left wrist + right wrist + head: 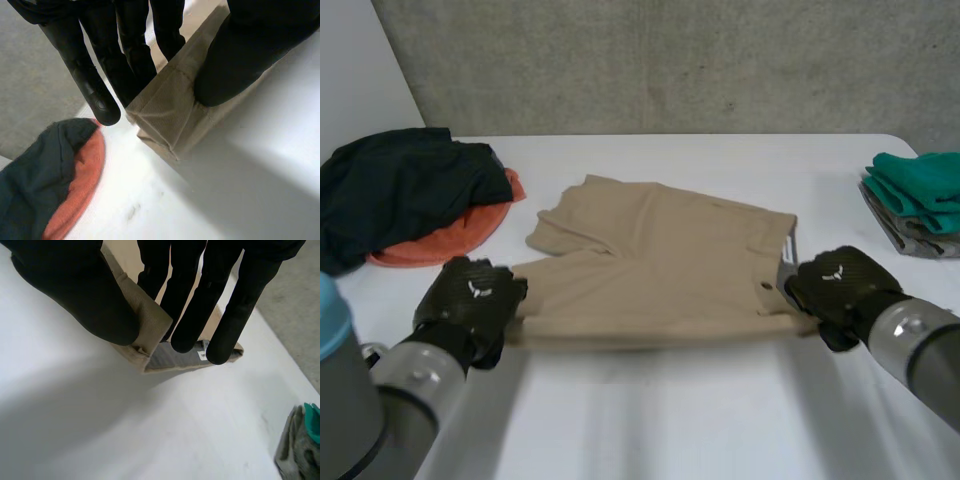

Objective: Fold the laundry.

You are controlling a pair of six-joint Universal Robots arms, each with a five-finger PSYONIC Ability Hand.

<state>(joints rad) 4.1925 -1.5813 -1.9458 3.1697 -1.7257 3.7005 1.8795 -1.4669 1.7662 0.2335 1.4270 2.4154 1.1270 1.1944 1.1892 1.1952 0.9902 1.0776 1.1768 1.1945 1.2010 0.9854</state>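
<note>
A pair of tan shorts (pixel 655 262) lies on the white table (pixel 670 410), its near edge lifted a little between my two hands. At the near left corner, my left hand (pixel 470 298) pinches the hem (pixel 172 117) between thumb (pixel 235 65) and fingers (pixel 97 97). My right hand (pixel 838 285) holds the waistband corner at the near right. There the thumb (pixel 80 300) presses the tan cloth (pixel 150 322) against the fingers (pixel 192 315), and the grey lining with a label (pixel 175 355) shows underneath.
A dark garment (pixel 400 190) lies on an orange one (pixel 450 238) at the back left, close to my left hand. Folded teal and grey clothes (pixel 918 200) are stacked at the right edge. A grey wall (pixel 670 60) rises behind the table.
</note>
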